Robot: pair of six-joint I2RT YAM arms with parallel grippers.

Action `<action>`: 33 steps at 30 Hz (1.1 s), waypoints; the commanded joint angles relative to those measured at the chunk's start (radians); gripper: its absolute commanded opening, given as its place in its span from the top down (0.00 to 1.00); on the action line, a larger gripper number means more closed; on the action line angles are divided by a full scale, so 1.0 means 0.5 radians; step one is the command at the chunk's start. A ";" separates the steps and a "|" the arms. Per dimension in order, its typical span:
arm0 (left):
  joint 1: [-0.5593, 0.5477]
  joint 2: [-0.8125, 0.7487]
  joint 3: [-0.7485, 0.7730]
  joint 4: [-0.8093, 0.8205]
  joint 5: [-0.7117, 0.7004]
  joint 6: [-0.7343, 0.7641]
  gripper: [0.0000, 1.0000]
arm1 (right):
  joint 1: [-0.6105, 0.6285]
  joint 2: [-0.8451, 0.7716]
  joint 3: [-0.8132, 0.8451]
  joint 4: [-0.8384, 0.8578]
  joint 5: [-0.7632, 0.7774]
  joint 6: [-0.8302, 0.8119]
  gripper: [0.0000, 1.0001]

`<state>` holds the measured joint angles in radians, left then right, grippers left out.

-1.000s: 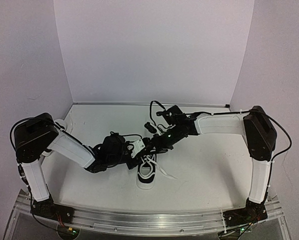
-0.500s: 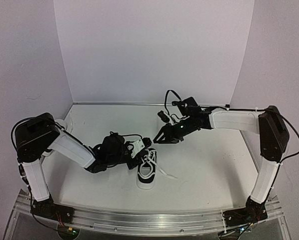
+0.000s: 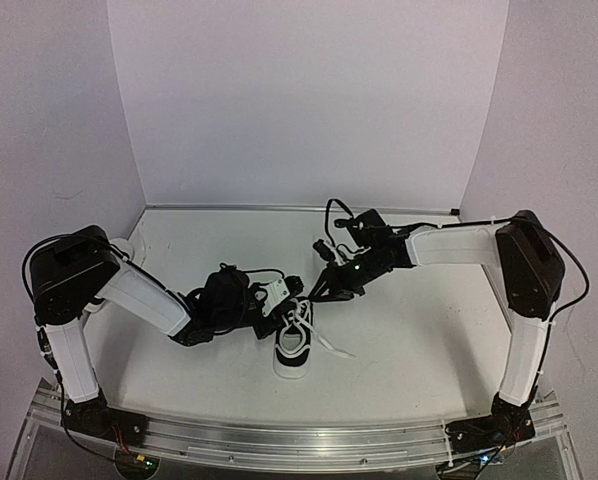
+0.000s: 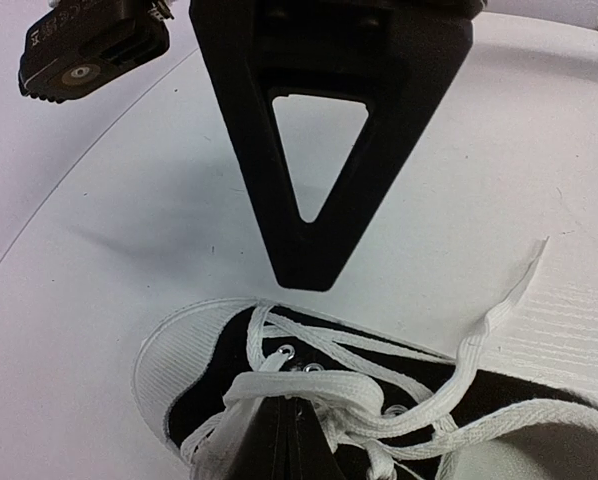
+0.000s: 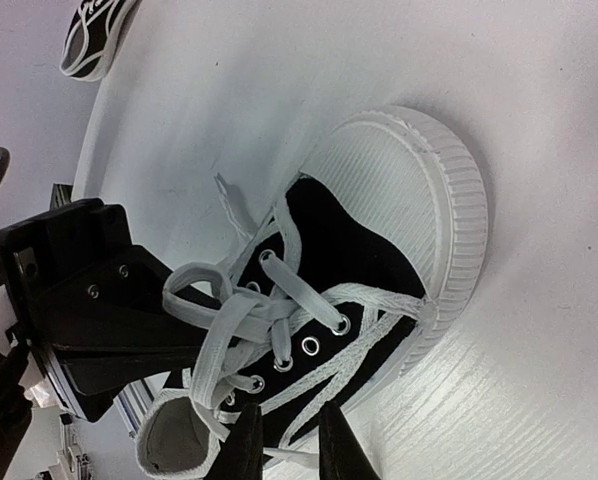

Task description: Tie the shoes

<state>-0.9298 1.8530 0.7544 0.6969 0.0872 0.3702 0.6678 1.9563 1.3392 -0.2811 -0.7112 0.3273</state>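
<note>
One black-and-white shoe (image 3: 293, 345) lies at the middle of the table, toe towards the back. My left gripper (image 3: 279, 316) is shut at the shoe's left side, and a loop of white lace (image 4: 329, 392) wraps its tips (image 4: 289, 430). My right gripper (image 3: 319, 292) hangs just off the shoe's right side, its fingers a narrow gap apart (image 5: 291, 445). A loose lace strand (image 5: 294, 462) crosses that gap, not pinched. The right gripper's finger (image 4: 309, 250) points at the shoe's right side by the laces. The other shoe (image 5: 94, 35) lies far off at the table's left.
White walls close the table (image 3: 409, 340) at the back and both sides. An aluminium rail (image 3: 299, 440) with both arm bases runs along the near edge. A loose lace end (image 3: 334, 350) trails right of the shoe. The other shoe (image 3: 119, 246) lies behind the left arm's elbow.
The right gripper drew back from the shoe towards the rear right, widened, then came back to the shoe's right side with a narrower gap. The left gripper and the shoe stayed put.
</note>
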 commanded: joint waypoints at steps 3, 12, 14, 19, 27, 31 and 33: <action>0.001 0.012 0.032 -0.037 0.068 0.027 1.00 | 0.026 0.072 0.017 0.157 -0.164 0.059 0.81; 0.001 0.009 0.032 -0.028 0.071 0.020 1.00 | 0.056 0.123 0.041 0.166 -0.078 0.121 0.88; 0.001 0.009 0.034 -0.033 0.072 0.022 1.00 | 0.057 0.129 0.040 0.169 -0.093 0.126 0.88; 0.001 0.009 0.035 -0.041 0.075 0.029 1.00 | 0.072 0.116 0.039 0.209 -0.190 0.128 0.86; 0.001 0.009 0.044 -0.043 0.083 0.021 1.00 | 0.091 0.145 0.050 0.215 -0.234 0.131 0.82; 0.001 0.008 0.050 -0.048 0.085 0.023 1.00 | 0.100 0.154 0.057 0.226 -0.244 0.131 0.81; 0.001 0.011 0.051 -0.047 0.088 0.025 1.00 | 0.102 0.158 0.063 0.230 -0.251 0.135 0.79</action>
<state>-0.9279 1.8530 0.7547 0.6819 0.0963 0.3702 0.7105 2.0140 1.3396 -0.1933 -0.8130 0.3945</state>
